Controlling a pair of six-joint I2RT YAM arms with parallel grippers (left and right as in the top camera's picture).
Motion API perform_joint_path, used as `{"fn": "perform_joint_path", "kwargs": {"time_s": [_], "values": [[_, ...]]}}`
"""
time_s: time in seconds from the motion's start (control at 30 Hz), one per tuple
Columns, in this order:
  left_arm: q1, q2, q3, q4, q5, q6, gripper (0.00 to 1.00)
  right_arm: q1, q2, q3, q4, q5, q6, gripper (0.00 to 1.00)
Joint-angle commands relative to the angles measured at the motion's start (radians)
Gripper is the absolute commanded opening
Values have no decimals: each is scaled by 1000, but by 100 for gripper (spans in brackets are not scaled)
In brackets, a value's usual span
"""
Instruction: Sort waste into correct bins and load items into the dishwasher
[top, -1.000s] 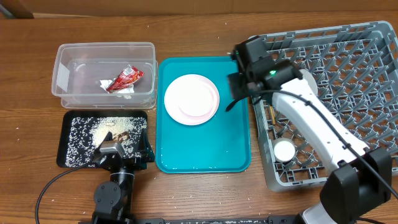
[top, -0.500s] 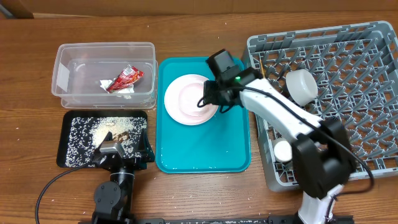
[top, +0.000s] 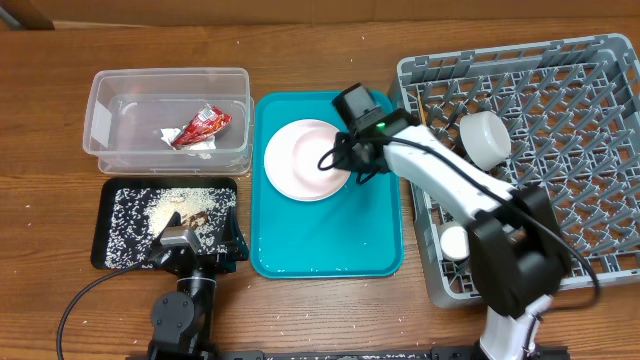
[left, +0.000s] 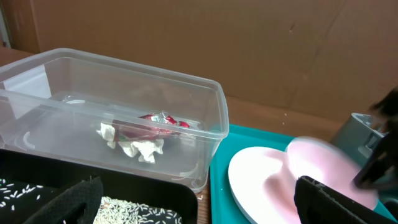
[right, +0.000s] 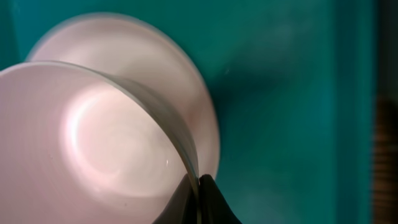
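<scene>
1. Change on record: a second ago the right gripper (top: 347, 152) is at the left wall of the dish rack (top: 560, 110). It now reaches across the teal tray (top: 330, 240) to the right rim of the pink bowl (top: 305, 160), and is moving fast.
2. Right gripper: fingers nearly together, pinching the pink bowl's thin rim.
3. Left gripper (top: 198, 243): spread wide, holding nothing, parked beside the black tray (top: 100, 225).
4. Plate location: on the teal tray, upper half, well left of the rack. The white bowl (top: 485, 138) and small cup (top: 455, 242) sit in the rack.
5. Step in hand, as judged: lift the pink bowl by its rim and carry it into the rack. An edge pinch is shallow, so lift slowly, keep the pink bowl from swinging, and clear the rack's low wall and the white bowl.
6. View differences: only the right wrist view clearly shows the rim entering the fingertips. Overhead, the gripper body covers that contact. The left wrist view shows the red wrapper (left: 158, 121) and tissue (left: 137, 146) inside the clear tub (left: 211, 124), and a blurred pink edge that may be raised.
</scene>
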Motion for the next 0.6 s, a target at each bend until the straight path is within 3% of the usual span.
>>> {"fn": "perform_joint_path", "kwargs": {"time_s": [0.0, 0.17, 0.3, 0.4, 0.57], "values": [[8, -9, -4, 3, -14, -3, 100, -42, -228, 13, -21, 230, 3, 4], [8, -9, -4, 3, -14, -3, 100, -85, -395, 13, -107, 745, 4, 4], [8, -9, -4, 3, -14, -3, 100, -158, -424, 13, -227, 1094, 4, 4], [8, -9, -4, 3, -14, -3, 100, -247, -405, 11, -315, 1128, 10, 4], [8, -9, -4, 3, -14, -3, 100, -423, -358, 11, -323, 1091, 15, 4]]}}
